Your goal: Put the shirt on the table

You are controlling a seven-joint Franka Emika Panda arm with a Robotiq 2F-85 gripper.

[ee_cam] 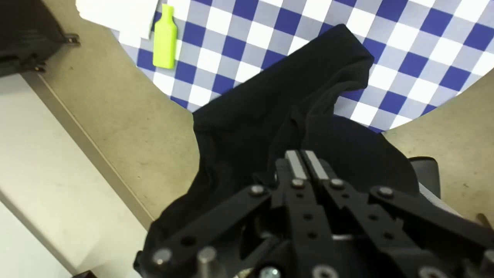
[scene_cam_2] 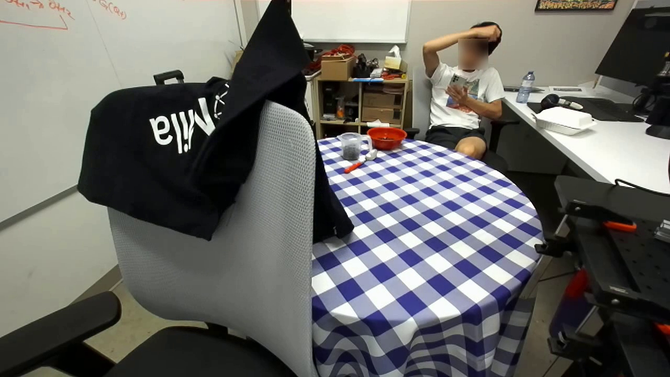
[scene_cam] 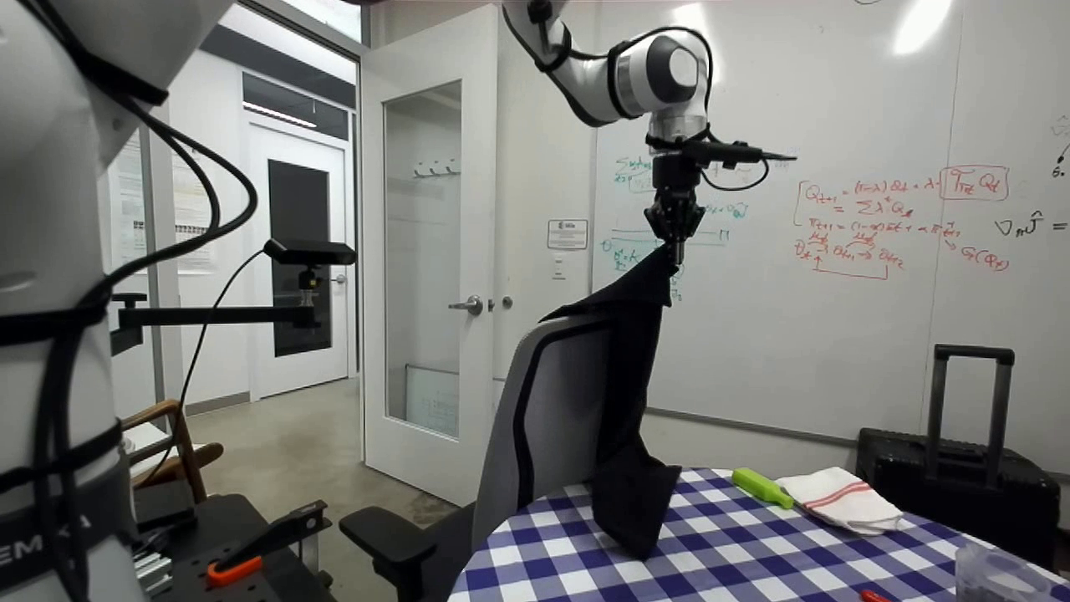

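Nearest the lens in the wrist view, the gripper (ee_cam: 302,159) points downward, its two fingers (ee_cam: 296,166) drawn together on a pinch of the black shirt (ee_cam: 247,108). The fabric rises to a peak at this hold; one portion hangs behind the chair back (scene_cam_2: 277,209), its lower end overlapping the rim of the table (scene_cam_2: 445,225) and seemingly touching the checkered top. The larger portion lies draped over the chair back's upper edge, on the seat side.

Progress: grasping is done and lifting is partial, so the task may be judged under way, though well short of complete. Left to do, on this evidence: draw the draped portion clear of the chair back, bring it over the table, lower it and release.

Edges and room: the chair back's top corner is the likeliest snag, since fabric folds over it. The middle of the table offers open room; farther across are a jug (scene_cam_2: 349,140), a red-handled scoop (scene_cam_2: 355,166) and a red bowl (scene_cam_2: 387,143), with a green-handled tool (scene_cam: 761,487) and a striped white cloth (scene_cam: 843,500) by the edge toward the suitcase (scene_cam: 961,502). Clearance to the whiteboard (scene_cam: 794,351) behind the gripper cannot be judged.
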